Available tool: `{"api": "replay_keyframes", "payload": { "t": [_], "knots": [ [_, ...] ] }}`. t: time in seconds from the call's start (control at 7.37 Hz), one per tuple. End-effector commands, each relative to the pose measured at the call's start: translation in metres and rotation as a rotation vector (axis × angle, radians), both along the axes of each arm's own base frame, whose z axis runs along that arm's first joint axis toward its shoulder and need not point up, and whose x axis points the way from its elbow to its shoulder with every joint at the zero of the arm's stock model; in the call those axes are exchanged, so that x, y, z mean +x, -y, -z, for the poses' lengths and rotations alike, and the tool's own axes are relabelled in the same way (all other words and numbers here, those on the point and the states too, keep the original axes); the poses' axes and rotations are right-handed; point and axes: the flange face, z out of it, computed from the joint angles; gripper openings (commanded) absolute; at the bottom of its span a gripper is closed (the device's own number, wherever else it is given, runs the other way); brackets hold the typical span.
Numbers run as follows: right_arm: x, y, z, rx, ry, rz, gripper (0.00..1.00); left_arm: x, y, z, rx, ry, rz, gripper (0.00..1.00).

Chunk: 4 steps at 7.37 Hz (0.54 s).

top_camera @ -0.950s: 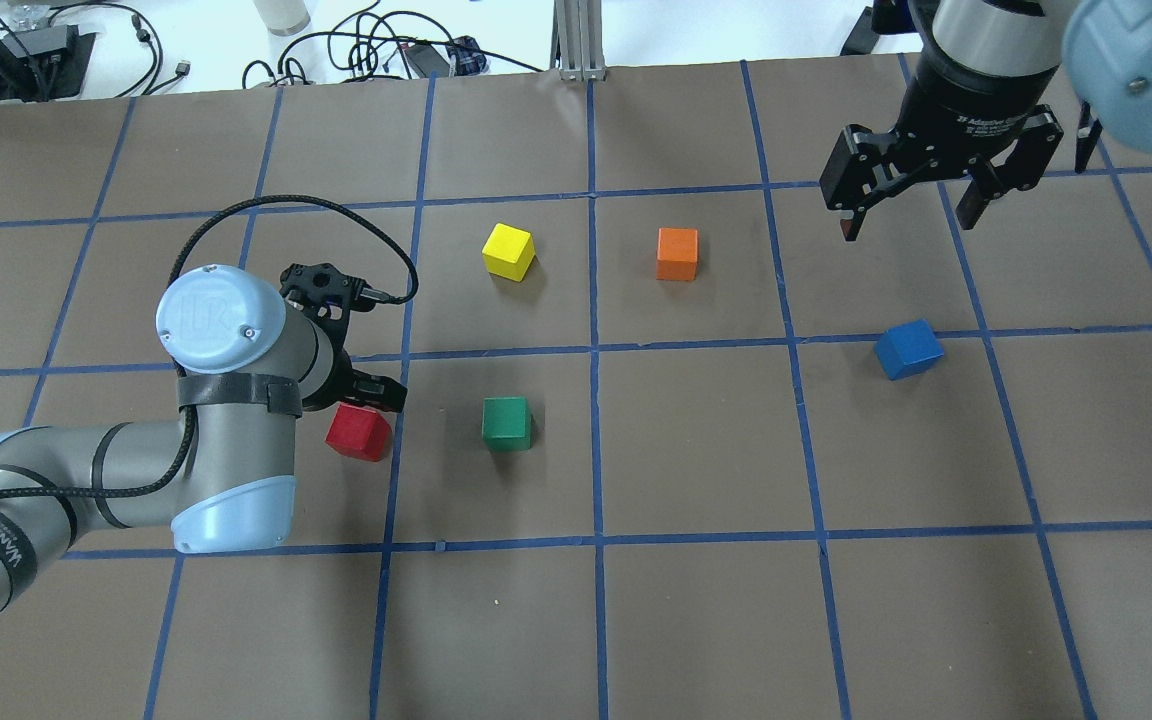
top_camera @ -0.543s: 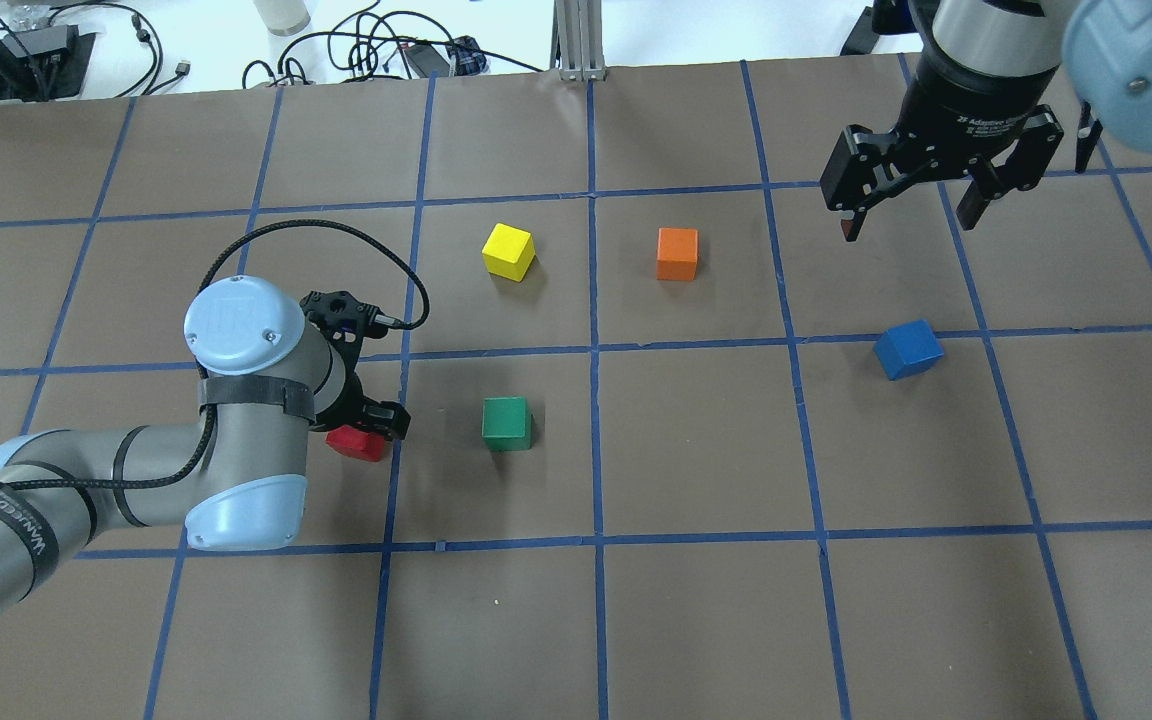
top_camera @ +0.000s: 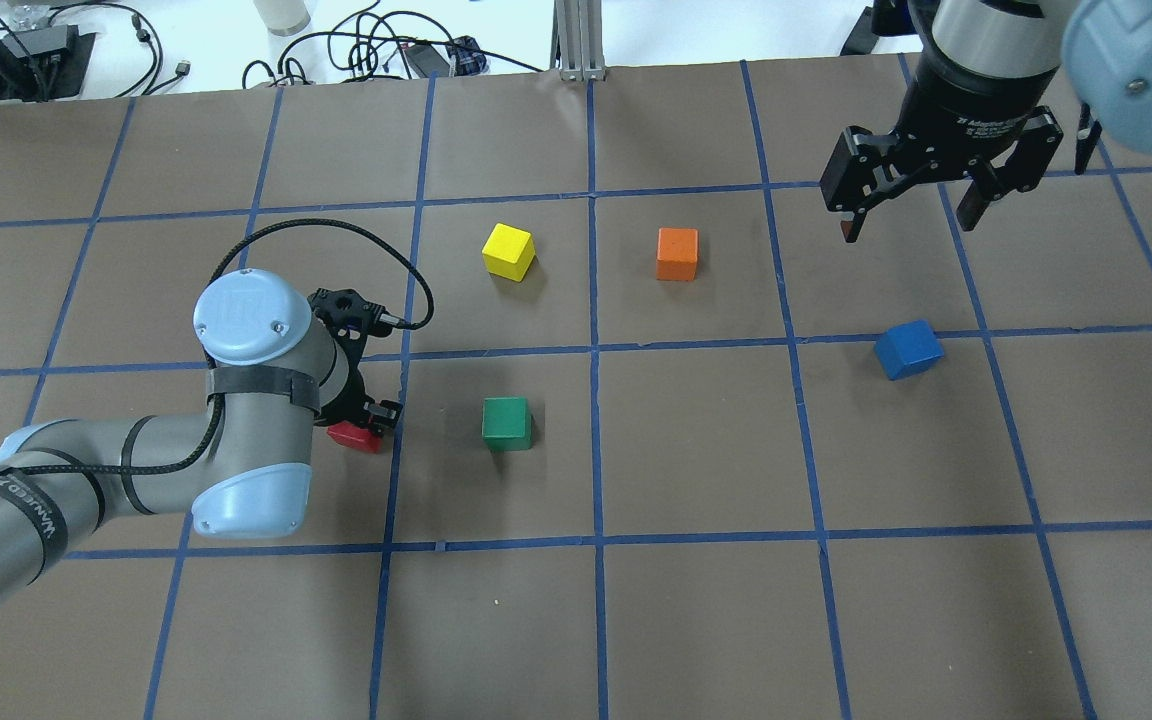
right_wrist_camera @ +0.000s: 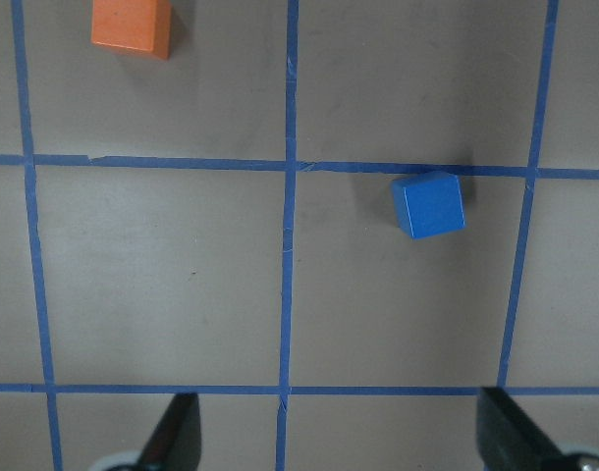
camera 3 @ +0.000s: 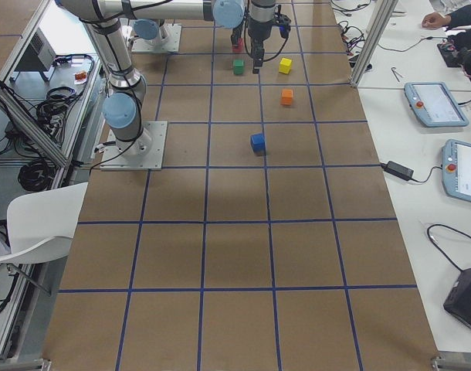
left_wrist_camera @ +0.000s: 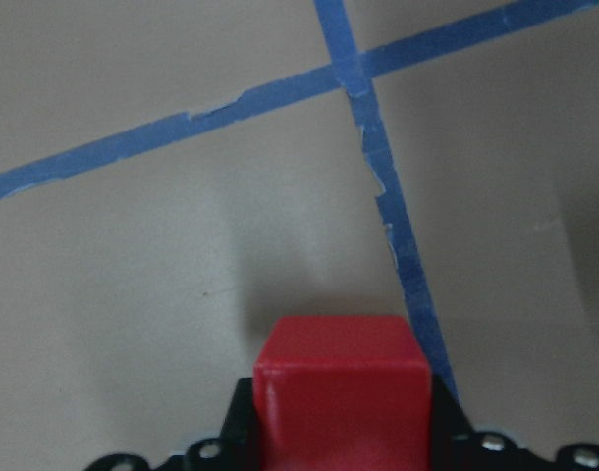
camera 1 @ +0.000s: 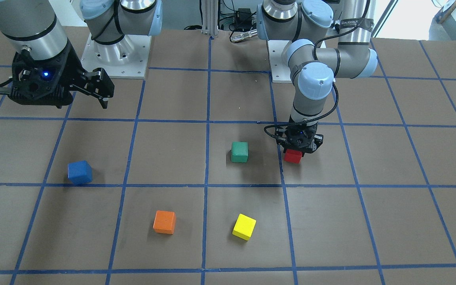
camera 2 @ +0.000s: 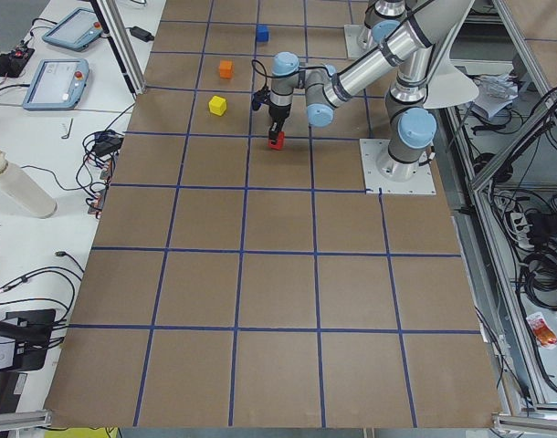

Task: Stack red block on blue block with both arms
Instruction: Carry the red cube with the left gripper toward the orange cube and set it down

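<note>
The red block sits on the brown table just left of a blue tape line. It also shows in the front-facing view and the left wrist view. My left gripper is down over it, its jaws shut against the block's sides. The blue block lies far to the right, slightly turned, and also shows in the right wrist view. My right gripper hangs open and empty above the table, beyond the blue block.
A green block stands just right of the red block. A yellow block and an orange block sit farther back, mid-table. Blue tape lines divide the table into squares. Cables lie beyond the far edge.
My left arm has come down over the red block, hiding most of it, and its jaws have closed in. The right arm and the other blocks have not moved.
</note>
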Motion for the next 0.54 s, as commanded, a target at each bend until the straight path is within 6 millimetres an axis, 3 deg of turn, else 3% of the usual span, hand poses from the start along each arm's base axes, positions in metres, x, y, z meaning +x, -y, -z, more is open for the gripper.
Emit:
{"api": "replay_keyframes", "payload": {
  "t": [0.0, 0.14, 0.41],
  "knots": [
    [0.0, 0.0, 0.0, -0.002, 0.003, 0.001, 1.0, -0.023, 0.039, -0.04, -0.015, -0.063, -0.122, 0.0],
    [0.0, 0.0, 0.0, -0.002, 0.004, 0.002, 1.0, -0.054, 0.055, -0.066, 0.028, -0.074, -0.121, 0.0],
    [0.0, 0.0, 0.0, -0.002, 0.003, 0.002, 1.0, -0.128, 0.096, -0.089, 0.01, -0.148, -0.298, 0.0]
  ]
}}
